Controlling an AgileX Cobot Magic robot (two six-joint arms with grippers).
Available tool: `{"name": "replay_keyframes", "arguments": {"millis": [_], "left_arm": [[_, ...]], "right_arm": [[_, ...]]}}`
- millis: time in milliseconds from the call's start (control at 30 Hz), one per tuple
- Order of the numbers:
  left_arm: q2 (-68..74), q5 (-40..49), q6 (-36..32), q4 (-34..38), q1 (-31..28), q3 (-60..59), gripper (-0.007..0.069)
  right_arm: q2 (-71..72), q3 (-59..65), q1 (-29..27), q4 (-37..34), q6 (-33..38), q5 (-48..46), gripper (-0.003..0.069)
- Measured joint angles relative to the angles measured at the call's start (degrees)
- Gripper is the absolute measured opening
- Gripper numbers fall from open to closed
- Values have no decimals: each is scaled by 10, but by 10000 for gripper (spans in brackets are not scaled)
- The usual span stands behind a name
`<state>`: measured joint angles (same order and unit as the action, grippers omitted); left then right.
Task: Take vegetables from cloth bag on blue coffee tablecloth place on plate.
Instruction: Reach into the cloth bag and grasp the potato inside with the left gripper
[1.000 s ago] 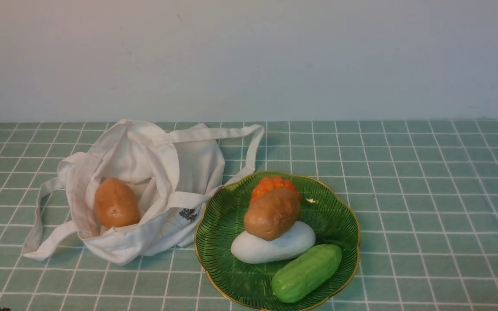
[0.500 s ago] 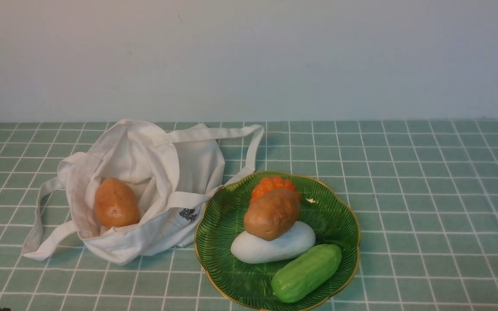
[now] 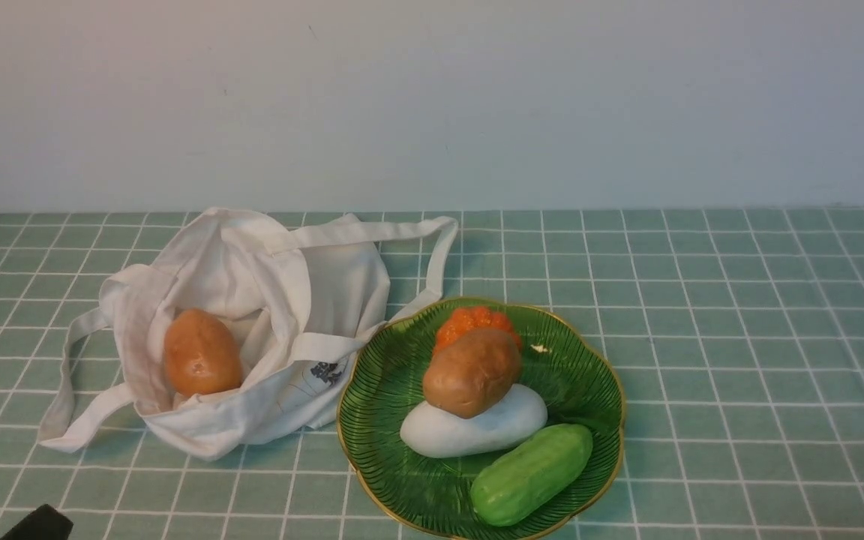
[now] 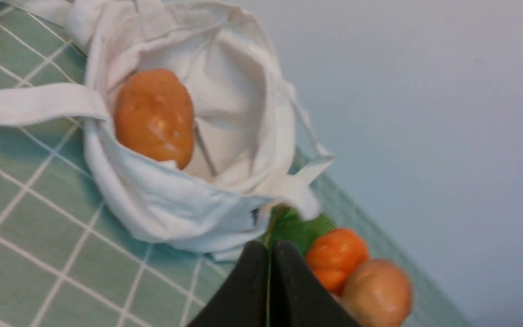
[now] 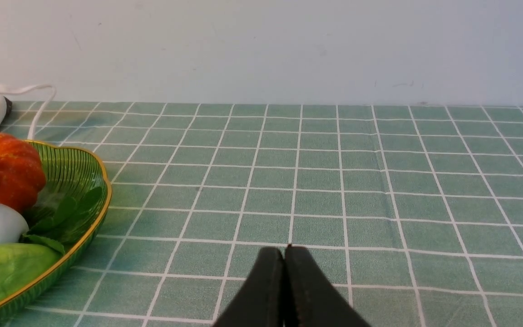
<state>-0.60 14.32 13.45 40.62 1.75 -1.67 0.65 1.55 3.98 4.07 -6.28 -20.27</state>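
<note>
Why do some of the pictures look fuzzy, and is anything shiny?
Left wrist view: soft all over, with the left gripper blurred and the orange pumpkin-like vegetable smeary; front view: sharper, with a small bright shine on the potato in the bag; right wrist view: the checked cloth looks crisp, but the right gripper is dark and fuzzy.

We see a smooth, glossy potato [image 3: 203,352] in a soft, matt cloth bag [image 3: 342,277], a glossy, ribbed plate [image 3: 387,450], a shiny, bumpy orange vegetable [image 3: 477,320], and woven-looking tablecloth [image 3: 739,360].
</note>
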Motion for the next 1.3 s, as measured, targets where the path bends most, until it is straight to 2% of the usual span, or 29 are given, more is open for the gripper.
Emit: {"name": "replay_keyframes", "arguments": {"millis": [433,500,633,733,933,1067,1133,1300], "left_arm": [[0,-43,16,79,0,0,-5],[0,-33,20,94,0,5,-5],[24,40,-7,96,0,89,-5],[118,117,-57,60,0,176,-5],[370,337,-180,-63,0,353,-5],[537,397,-236,-129,0,446,-5],[576,401,-237,-141,0,467,-5],[776,417,-237,-187,0,571,10]], "right_arm": [[0,0,0,0,0,0,-16],[0,0,0,0,0,0,-16],[0,0,0,0,0,0,-16],[0,0,0,0,0,0,-16],[0,0,0,0,0,0,-16],[0,0,0,0,0,0,-16],[0,0,0,0,0,0,-16],[0,0,0,0,0,0,-16]]}}
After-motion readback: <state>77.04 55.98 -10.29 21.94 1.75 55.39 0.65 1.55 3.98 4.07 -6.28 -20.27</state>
